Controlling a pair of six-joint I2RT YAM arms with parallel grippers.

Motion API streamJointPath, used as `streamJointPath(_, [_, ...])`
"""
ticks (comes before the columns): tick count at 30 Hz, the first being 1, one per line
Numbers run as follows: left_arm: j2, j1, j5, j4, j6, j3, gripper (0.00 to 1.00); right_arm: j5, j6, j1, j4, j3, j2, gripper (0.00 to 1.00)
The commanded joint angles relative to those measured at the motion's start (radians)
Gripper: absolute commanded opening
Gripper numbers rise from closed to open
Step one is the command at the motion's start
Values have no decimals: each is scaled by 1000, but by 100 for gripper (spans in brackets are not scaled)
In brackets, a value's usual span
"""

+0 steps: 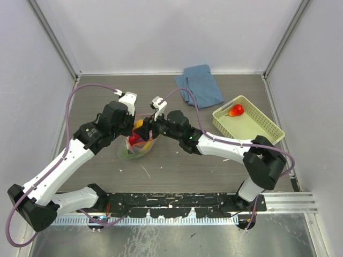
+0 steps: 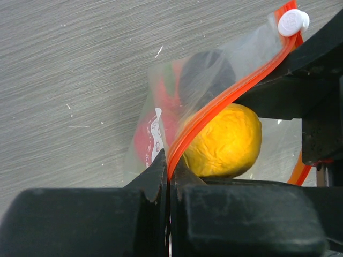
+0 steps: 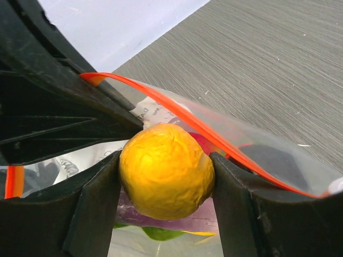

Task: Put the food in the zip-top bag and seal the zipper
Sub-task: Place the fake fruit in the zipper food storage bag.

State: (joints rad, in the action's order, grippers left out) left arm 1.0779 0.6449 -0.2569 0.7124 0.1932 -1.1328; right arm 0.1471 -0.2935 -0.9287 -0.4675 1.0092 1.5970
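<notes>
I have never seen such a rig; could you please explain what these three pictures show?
These are two robot arms bolted to a table. The wide picture looks down from above; the other two come from cameras on each wrist. The left tool pinches the orange-red zipper of a clear zip-top bag, holding it open. The right tool grips a yellow-orange fruit at the bag's mouth; other toy food already lies inside. Further back are a blue cloth and a basket with one red fruit.
</notes>
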Motion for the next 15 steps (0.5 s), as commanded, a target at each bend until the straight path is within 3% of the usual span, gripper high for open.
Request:
streamJointPath(1, [-33, -4, 10, -54, -3, -28, 0, -25, 2, -6, -76, 58, 17, 70])
streamJointPath(15, [-31, -4, 9, -54, -4, -28, 0, -14, -7, -7, -64, 68, 9, 75])
